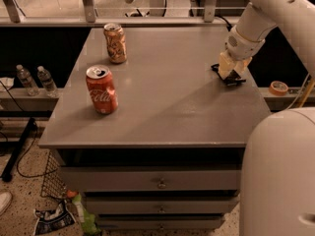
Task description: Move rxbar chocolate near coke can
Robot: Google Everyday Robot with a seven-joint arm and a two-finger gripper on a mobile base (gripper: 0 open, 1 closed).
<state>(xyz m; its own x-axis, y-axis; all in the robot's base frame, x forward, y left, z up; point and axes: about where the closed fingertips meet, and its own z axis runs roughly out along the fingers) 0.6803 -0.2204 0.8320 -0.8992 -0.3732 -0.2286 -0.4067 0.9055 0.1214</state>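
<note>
Grey smooth counter point(162, 112) over drawers | pincer point(230, 76) low near right edge; cannot tell how wide | rxbar chocolate point(235, 80): flat, black, directly under pincer, mostly hidden | coke can point(102, 89): red cylinder, upright, well apart at left | orange-tan can point(115, 43) behind it

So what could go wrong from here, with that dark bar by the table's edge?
The rxbar chocolate lies under the gripper, close to the edge of the table; a slip might push it off. The coke can stands upright far across, so arriving too close could topple it. The patterned can behind could be mistaken for it.
</note>
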